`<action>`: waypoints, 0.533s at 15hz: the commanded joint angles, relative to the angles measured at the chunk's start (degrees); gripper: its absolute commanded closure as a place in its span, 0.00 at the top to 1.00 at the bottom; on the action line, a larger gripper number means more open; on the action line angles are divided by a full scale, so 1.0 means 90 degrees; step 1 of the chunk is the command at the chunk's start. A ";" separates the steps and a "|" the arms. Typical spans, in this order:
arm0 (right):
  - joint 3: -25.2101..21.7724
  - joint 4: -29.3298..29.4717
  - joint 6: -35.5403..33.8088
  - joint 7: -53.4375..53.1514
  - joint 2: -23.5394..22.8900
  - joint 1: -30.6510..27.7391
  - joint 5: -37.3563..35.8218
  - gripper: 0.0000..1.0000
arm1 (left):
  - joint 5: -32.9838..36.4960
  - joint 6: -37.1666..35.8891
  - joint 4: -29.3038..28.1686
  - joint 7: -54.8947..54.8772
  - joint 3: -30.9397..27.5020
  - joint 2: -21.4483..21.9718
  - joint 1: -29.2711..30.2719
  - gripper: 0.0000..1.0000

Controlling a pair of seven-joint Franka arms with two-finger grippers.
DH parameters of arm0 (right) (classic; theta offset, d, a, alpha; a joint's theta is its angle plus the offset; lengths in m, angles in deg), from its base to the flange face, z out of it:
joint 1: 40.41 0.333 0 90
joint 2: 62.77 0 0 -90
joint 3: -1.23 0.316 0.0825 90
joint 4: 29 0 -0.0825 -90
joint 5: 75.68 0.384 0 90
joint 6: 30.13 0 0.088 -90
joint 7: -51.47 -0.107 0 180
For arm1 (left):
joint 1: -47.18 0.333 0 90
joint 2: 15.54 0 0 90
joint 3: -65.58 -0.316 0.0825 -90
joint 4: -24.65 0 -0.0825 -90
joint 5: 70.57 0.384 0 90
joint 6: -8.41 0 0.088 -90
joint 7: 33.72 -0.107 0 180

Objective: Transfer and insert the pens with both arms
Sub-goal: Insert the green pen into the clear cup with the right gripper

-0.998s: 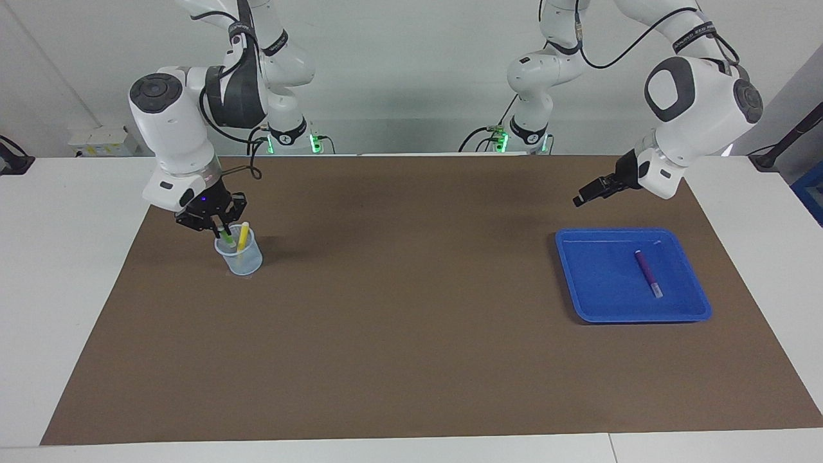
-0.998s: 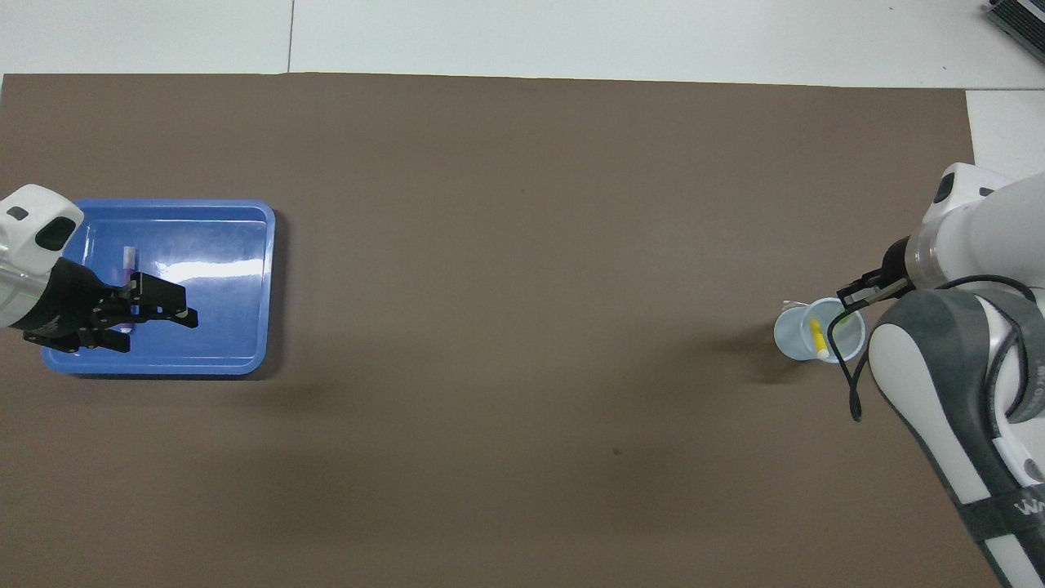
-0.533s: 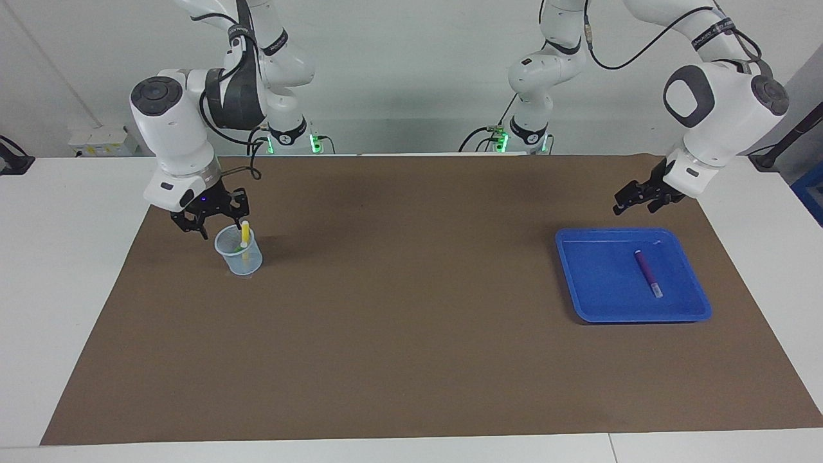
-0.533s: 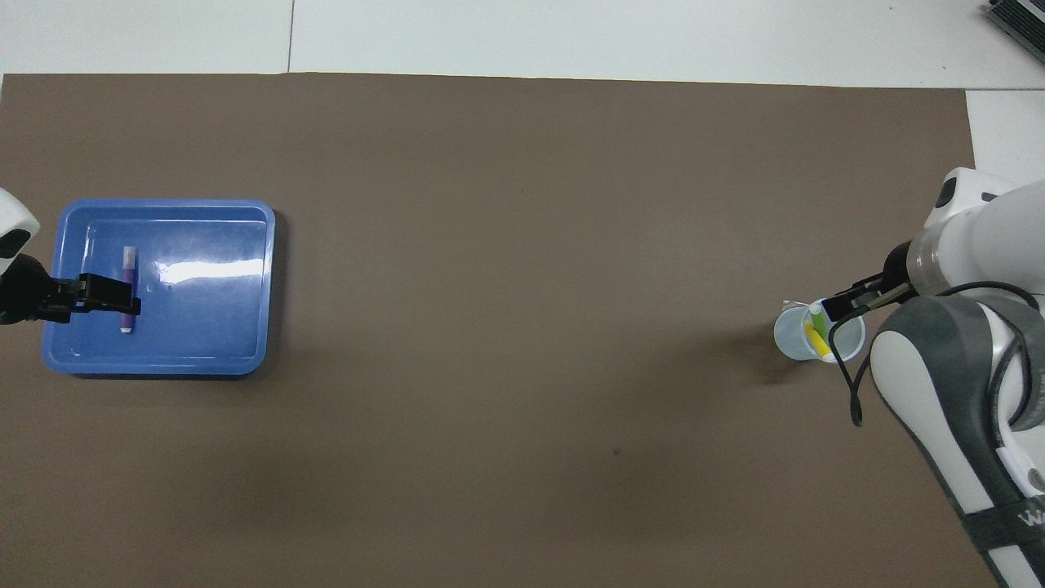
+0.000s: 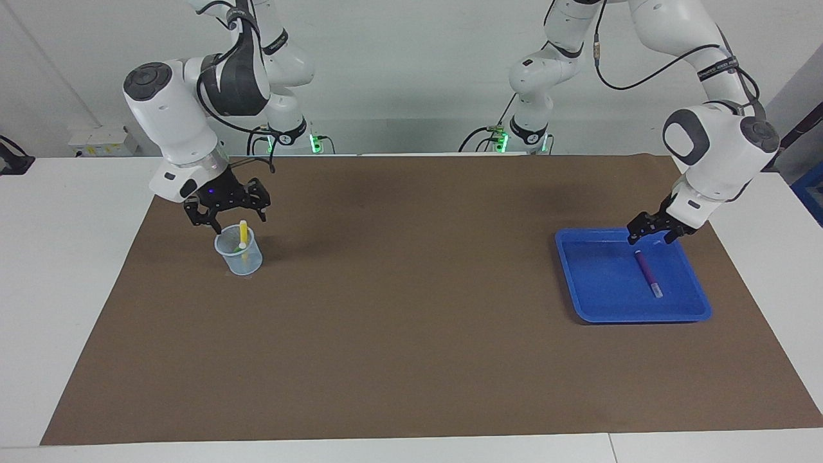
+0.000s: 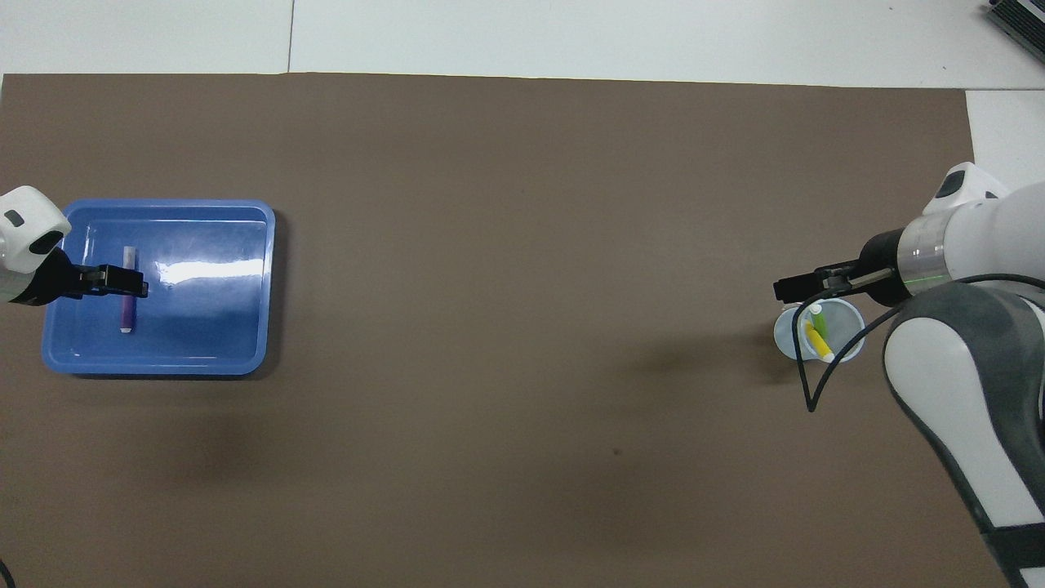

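Facing view: at the left of the frame, slightly above mid-height, the right gripper (image 5: pixel 236 222) hangs just above a clear plastic cup (image 5: pixel 239 254) that stands on the brown mat (image 5: pixel 411 360). Its fingers are spread wide apart and grip nothing. A yellow pen (image 5: pixel 243 234) stands upright in the cup with its top poking above the rim between the spread fingers, clear of both. A green pen (image 6: pixel 819 319) lies against it inside the cup, plain only in the overhead view, where the cup sits at the right edge of the frame.

At the right of the facing view, near mid-height, the left gripper (image 5: pixel 651 229) hovers low over the upper rim of a blue tray (image 5: pixel 598 302). Its fingers are parted and empty. A purple pen (image 5: pixel 647 271) lies flat in the tray just below the gripper, its whitish end pointing toward the bottom of the frame; gripper and pen are apart. In the overhead view the tray is at the left edge of the frame, and the left gripper (image 6: pixel 114 282) covers the pen's middle there.
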 commanded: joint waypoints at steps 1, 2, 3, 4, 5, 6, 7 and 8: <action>0.0029 0.0196 0.0038 -0.1170 -0.0002 0.0387 0.0828 1.00 | 0.0145 0.0327 0.0030 -0.0094 0.0042 -0.0219 0.0081 1.00; 0.0029 0.0235 0.0097 -0.1736 -0.0012 0.0534 0.1092 1.00 | 0.0145 0.0386 0.0050 -0.0094 0.0052 -0.0307 0.0081 1.00; 0.0029 0.0293 0.0243 -0.2187 -0.0022 0.0661 0.1307 1.00 | 0.0145 0.0473 0.0079 -0.0103 0.0042 -0.0433 0.0081 1.00; 0.0029 0.0294 0.0380 -0.2597 -0.0012 0.0817 0.1493 1.00 | 0.0145 0.0561 0.0128 -0.0103 0.0042 -0.0531 0.0071 1.00; 0.0029 0.0304 0.0487 -0.2872 -0.0012 0.0916 0.1660 1.00 | 0.0155 0.0601 0.0157 -0.0113 0.0042 -0.0619 0.0071 1.00; 0.0029 0.0323 0.0624 -0.3146 -0.0012 0.1004 0.1864 1.00 | 0.0233 0.0669 0.0167 -0.0210 0.0042 -0.0697 0.0081 1.00; 0.0029 0.0314 0.0780 -0.3409 -0.0012 0.1150 0.2050 1.00 | 0.0388 0.0776 0.0216 -0.0259 0.0042 -0.0785 0.0081 1.00; 0.0029 0.0304 0.0946 -0.3702 -0.0012 0.1354 0.2081 1.00 | 0.0525 0.0864 0.0293 -0.0260 0.0032 -0.0931 0.0148 1.00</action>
